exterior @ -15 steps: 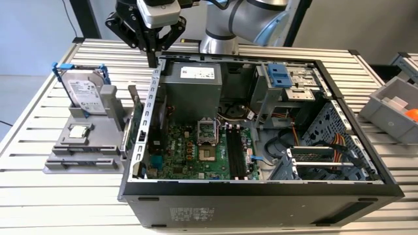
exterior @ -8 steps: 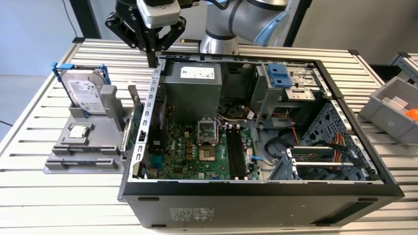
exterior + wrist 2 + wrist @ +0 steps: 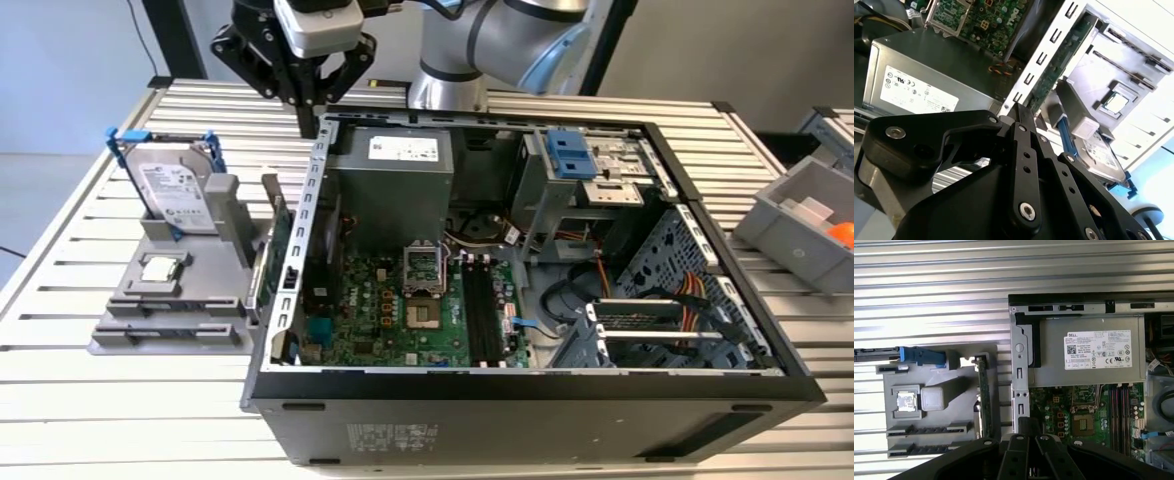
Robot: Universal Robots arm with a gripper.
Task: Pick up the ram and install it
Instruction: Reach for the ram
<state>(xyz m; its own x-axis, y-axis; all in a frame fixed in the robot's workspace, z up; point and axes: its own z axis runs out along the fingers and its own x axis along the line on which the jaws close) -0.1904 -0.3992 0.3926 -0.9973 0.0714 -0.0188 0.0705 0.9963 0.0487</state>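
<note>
One stick to deal with: the ram [image 3: 282, 262], standing on its long edge in a slot of the grey fixture [image 3: 174, 338], just beside the outer wall of the open computer case [image 3: 534, 385] without clearly touching it. Reads as a narrow green strip in both wrist views. On the same fixture, toward the exterior view's left: the hard drive [image 3: 178, 195] propped upright and the small square processor [image 3: 160, 268] lying flat, both near the ram but apart from it.

Gripper [image 3: 310, 100] up high over the far corner of the case, close to the power supply [image 3: 394, 190], fingers pressed together with nothing between them. Not touching the ram, and well apart from it. Down inside the case, on the motherboard [image 3: 387, 310], a set of long dark memory slots [image 3: 481, 310] running beside the processor socket.

Probably very light, thin and rigid, yet fragile — apt to crack under a twist, with chips and contacts that would suffer from scraping. Likely best pinched across the two flat faces, at mid-length along the exposed upper edge, well clear of the contact edge sunk in the fixture slot. Smooth faces, so little to bite on. Calls for a square, gentle but firm hold to keep so long a piece from tipping endwise.
</note>
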